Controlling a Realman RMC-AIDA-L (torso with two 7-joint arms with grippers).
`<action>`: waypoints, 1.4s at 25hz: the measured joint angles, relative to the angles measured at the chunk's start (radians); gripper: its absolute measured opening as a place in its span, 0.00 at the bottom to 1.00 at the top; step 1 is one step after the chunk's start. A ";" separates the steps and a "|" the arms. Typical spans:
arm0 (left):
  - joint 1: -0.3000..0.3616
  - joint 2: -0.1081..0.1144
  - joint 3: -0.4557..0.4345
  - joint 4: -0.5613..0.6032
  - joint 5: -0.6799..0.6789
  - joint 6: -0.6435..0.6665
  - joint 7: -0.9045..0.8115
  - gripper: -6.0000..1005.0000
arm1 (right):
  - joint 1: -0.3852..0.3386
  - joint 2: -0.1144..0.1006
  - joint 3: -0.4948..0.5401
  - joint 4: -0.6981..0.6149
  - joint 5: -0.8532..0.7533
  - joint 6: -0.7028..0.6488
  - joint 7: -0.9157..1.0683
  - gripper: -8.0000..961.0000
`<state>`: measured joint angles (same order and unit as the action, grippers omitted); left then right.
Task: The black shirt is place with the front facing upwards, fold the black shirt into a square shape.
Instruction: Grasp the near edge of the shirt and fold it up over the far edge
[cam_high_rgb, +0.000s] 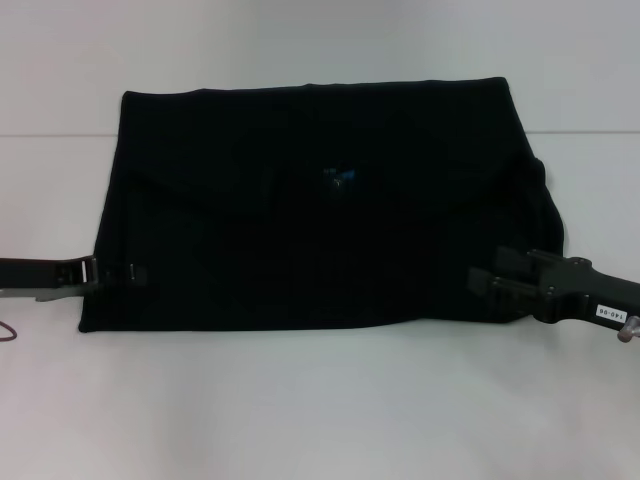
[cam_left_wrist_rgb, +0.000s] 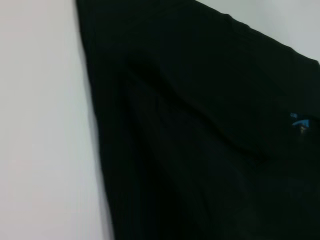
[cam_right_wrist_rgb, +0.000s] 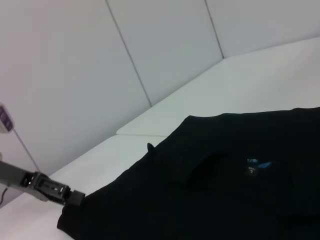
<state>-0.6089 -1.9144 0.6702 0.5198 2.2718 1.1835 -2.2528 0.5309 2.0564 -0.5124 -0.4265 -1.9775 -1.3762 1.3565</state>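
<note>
Black shirt (cam_high_rgb: 320, 210) lay folded into a wide rectangle on white table (cam_high_rgb: 320, 400), blue neck label (cam_high_rgb: 338, 176) showing, left gripper (cam_high_rgb: 128, 272) and right gripper (cam_high_rgb: 482, 282) at its side edges, the right one open, the left one's finger state impossible to tell.

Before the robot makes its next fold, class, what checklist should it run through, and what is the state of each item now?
1. Black shirt lies wholly on the white table: ok.
2. Shirt already partly folded, top flap lying down over the body, blue neck label showing: ok.
3. Shape square yet: not ok, it is wider than it is deep.
4. Left hand at the shirt's left edge: ok; whether it grips cloth: cannot tell.
5. Right hand at the right edge: ok; grip: not yet, it is open.
6. Right edge smooth: not ok, the cloth bulges outward above the right hand.
</note>
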 joint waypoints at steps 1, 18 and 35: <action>0.000 0.000 0.001 0.002 0.003 -0.001 0.000 0.66 | 0.000 -0.003 0.000 0.000 0.000 -0.002 0.006 0.78; -0.010 0.000 0.023 0.004 0.023 0.003 -0.001 0.16 | 0.021 -0.033 -0.023 -0.080 -0.030 0.053 0.210 0.78; -0.028 0.006 0.023 0.005 0.023 0.033 -0.002 0.04 | 0.294 -0.125 -0.198 -0.273 -0.680 0.033 1.113 0.76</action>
<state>-0.6371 -1.9082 0.6936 0.5247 2.2953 1.2162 -2.2550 0.8249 1.9317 -0.7105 -0.6997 -2.6576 -1.3436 2.4692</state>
